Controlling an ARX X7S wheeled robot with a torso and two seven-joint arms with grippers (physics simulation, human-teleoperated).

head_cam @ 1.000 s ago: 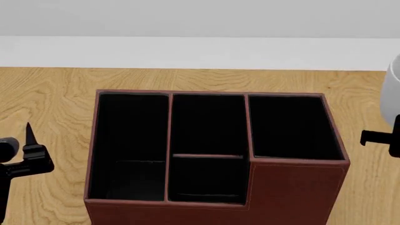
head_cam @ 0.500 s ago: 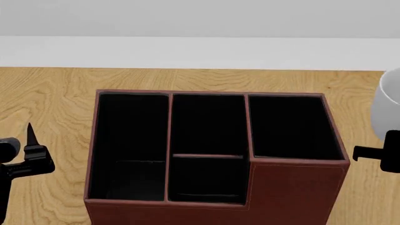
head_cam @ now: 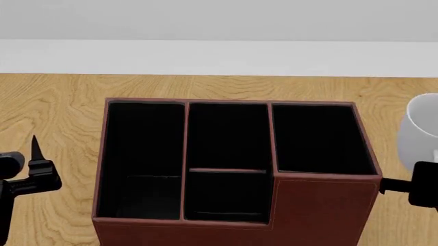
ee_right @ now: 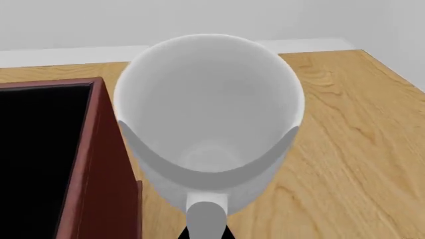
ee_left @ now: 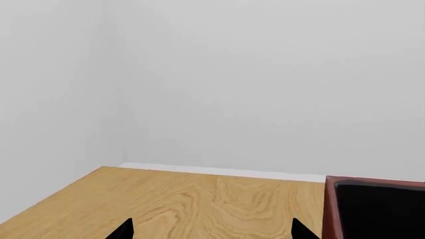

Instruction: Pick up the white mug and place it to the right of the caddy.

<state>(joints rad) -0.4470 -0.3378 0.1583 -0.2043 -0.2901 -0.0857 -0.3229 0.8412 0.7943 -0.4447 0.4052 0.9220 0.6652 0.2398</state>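
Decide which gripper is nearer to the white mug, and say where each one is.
Right. The right gripper is at the white mug, beside the caddy; the left gripper is across the caddy.

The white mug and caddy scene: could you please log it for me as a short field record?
surface: wooden table
caddy: reddish-brown, black compartments, all empty
white mug: upright, empty, just right of caddy, handle toward right wrist camera
right pincer: at mug's handle, grip unclear
left pincer: open, holding nothing, left of caddy
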